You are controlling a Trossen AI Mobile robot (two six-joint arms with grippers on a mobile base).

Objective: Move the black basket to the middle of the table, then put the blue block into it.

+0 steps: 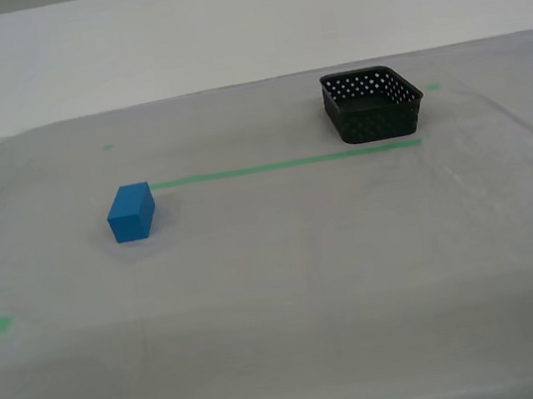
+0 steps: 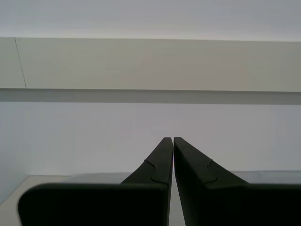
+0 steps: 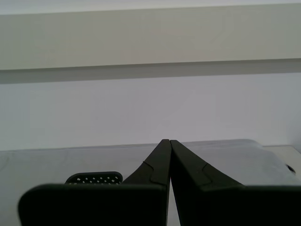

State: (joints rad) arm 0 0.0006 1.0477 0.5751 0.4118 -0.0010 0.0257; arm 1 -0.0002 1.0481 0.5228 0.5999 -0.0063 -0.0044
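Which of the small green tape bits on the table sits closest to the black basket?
The green bit just off the black basket toward the exterior view's right; the others lie far across the table.

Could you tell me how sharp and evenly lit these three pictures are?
Exterior view: soft, even light, faint shadows under the blue block and black basket, slightly hazy. First wrist view: my first gripper is dark, the basket rim blurry. Second wrist view: my second gripper is silhouetted against a bright wall.

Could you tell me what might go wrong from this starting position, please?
The black basket sits near the table's far edge, so a clumsy push could slide it off. Both my first gripper and my second gripper are shut; either must open before grasping. The blue block could be knocked aside.
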